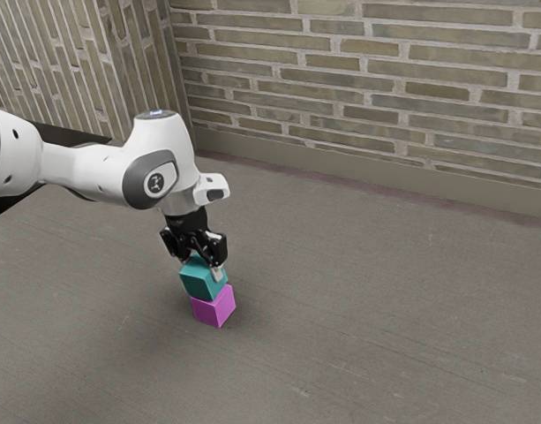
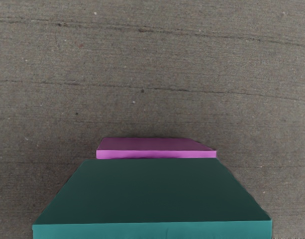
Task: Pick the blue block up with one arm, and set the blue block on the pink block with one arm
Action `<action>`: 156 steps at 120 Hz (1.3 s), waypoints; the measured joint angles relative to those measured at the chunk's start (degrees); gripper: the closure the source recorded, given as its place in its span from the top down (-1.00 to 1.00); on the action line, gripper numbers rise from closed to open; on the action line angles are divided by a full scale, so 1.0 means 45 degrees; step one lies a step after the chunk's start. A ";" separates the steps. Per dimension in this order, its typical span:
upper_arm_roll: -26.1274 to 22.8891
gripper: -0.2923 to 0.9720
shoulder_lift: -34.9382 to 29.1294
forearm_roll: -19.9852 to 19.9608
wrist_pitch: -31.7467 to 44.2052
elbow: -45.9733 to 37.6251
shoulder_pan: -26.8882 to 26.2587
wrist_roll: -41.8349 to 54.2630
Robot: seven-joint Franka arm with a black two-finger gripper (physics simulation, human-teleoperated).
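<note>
While the brick wall closed off the back of the scene, the grey table spread wide beneath it, its rough surface also showing in the wrist view. Across that surface the white arm came in from the exterior view's left and bent downward at its hand. Below the hand the black gripper pointed down, its jaws set narrow on the blue block, one finger against each side of the block's upper part. That block, teal in colour, sat between the jaws and directly under the hand, its underside resting on top of the pink block. It stood turned slightly against the pink one, so their edges did not line up. From the wrist camera the blue block loomed just under the hand, and a strip of the pink block showed past its far edge, lying on the table.
</note>
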 joint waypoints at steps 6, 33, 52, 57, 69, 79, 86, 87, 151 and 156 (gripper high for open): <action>-0.0002 -0.01 0.0001 -0.0003 -0.0056 0.0070 -0.0002 0.0095; -0.0006 -0.01 0.0037 -0.0070 -0.0205 0.0125 -0.0020 0.0437; -0.0002 -0.01 0.0083 -0.0114 -0.0244 0.0126 -0.0025 0.0614; -0.0002 0.01 0.0086 -0.0109 -0.0250 0.0126 -0.0033 0.0657; 0.0000 0.19 0.0151 -0.0105 -0.0269 0.0186 -0.0101 0.0810; -0.0004 0.30 0.0190 -0.0120 -0.0282 0.0319 -0.0146 0.0957; -0.0005 0.36 0.0186 -0.0132 -0.0288 0.0370 -0.0134 0.1052; -0.0005 0.36 0.0183 -0.0133 -0.0290 0.0396 -0.0132 0.1065; 0.1716 0.52 -0.3148 -0.0005 -0.5506 0.4198 0.1505 0.3456; 0.2927 0.53 -0.3254 0.0264 -0.6166 0.4827 0.0487 0.4063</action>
